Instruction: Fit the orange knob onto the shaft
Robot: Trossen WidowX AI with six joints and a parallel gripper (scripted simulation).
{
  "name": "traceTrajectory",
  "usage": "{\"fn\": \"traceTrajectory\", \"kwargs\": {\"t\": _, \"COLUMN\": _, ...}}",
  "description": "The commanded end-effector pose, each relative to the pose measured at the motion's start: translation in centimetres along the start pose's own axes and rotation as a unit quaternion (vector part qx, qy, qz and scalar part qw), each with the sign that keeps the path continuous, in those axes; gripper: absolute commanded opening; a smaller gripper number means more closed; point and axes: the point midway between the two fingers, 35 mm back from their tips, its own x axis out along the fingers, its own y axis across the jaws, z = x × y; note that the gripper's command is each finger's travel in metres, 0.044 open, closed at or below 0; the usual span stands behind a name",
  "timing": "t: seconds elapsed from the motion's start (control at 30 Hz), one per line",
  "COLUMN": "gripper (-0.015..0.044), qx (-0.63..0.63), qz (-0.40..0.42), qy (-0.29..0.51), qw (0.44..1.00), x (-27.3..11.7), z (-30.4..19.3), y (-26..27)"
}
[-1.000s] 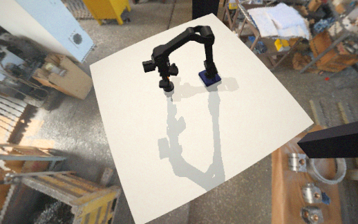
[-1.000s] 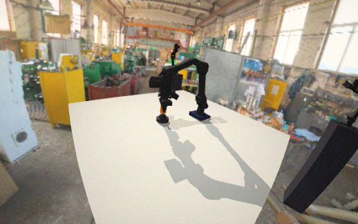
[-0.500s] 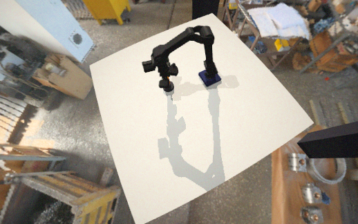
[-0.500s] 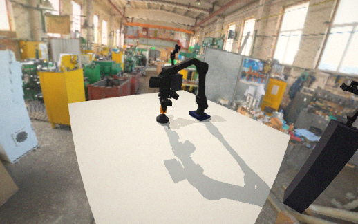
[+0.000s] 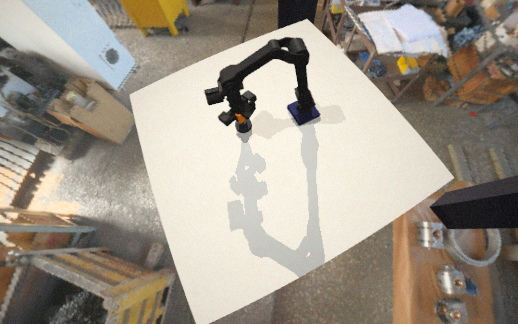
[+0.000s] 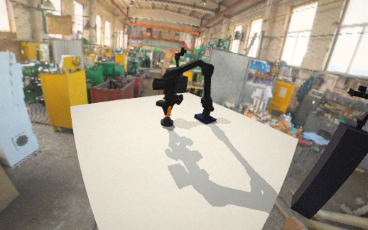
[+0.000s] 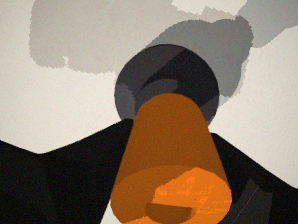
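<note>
The orange knob [image 5: 240, 118] [image 6: 169, 111] [image 7: 170, 145] is between the fingers of my gripper [image 5: 240, 117] [image 6: 168, 110] [image 7: 170, 133], which is shut on it. The dark round pedestal [image 5: 244, 129] [image 6: 167, 123] [image 7: 200, 75] stands on the white table top below. In the exterior view the knob's lower end is a little above the pedestal's disc, with a short dark piece between them. In the wrist view the knob's far end overlaps the pedestal and hides most of its middle. The shaft's flat side and how far it is inside the knob cannot be seen.
The arm's blue base [image 5: 303, 114] [image 6: 204, 118] stands on the white table top [image 5: 200, 200] [image 6: 124, 170], to the right of the pedestal in the top and exterior views. Shadows of the arm fall across the table. A dark beam [image 5: 475, 204] [image 6: 328, 170] stands past the table's right side.
</note>
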Motion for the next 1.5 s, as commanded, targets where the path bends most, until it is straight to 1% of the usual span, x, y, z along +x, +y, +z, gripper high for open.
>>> {"fn": "traceTrajectory", "kwargs": {"t": 0.0, "gripper": 0.0000, "qx": 0.132, "qz": -0.004, "qy": 0.005, "qw": 0.991, "x": -0.32, "z": -0.23, "y": -0.33}}
{"fn": "traceTrajectory", "kwargs": {"t": 0.2, "gripper": 0.0000, "qx": 0.332, "qz": -0.005, "qy": 0.004, "qw": 0.943, "x": -0.28, "z": -0.18, "y": -0.34}}
{"fn": "traceTrajectory", "kwargs": {"t": 0.4, "gripper": 0.0000, "qx": 0.521, "qz": -0.005, "qy": 0.003, "qw": 0.854, "x": -0.23, "z": -0.12, "y": -0.24}}
{"fn": "traceTrajectory", "kwargs": {"t": 0.6, "gripper": 0.0000, "qx": 0.687, "qz": -0.006, "qy": 0.002, "qw": 0.727, "x": -0.18, "z": -0.11, "y": -0.12}}
{"fn": "traceTrajectory", "kwargs": {"t": 0.73, "gripper": 0.0000, "qx": 0.781, "qz": -0.006, "qy": 0.001, "qw": 0.624, "x": -0.13, "z": -0.14, "y": -0.04}}
{"fn": "traceTrajectory", "kwargs": {"t": 0.87, "gripper": 0.0000, "qx": 0.860, "qz": -0.006, "qy": 0.000, "qw": 0.509, "x": -0.02, "z": -0.21, "y": 0.08}}
{"fn": "traceTrajectory", "kwargs": {"t": 0.93, "gripper": 0.0000, "qx": 0.883, "qz": -0.006, "qy": 0.000, "qw": 0.469, "x": 0.07, "z": -0.26, "y": 0.17}}
{"fn": "traceTrajectory", "kwargs": {"t": 1.47, "gripper": 0.0000, "qx": 0.886, "qz": -0.006, "qy": 0.000, "qw": 0.464, "x": -0.09, "z": -0.11, "y": 0.08}}
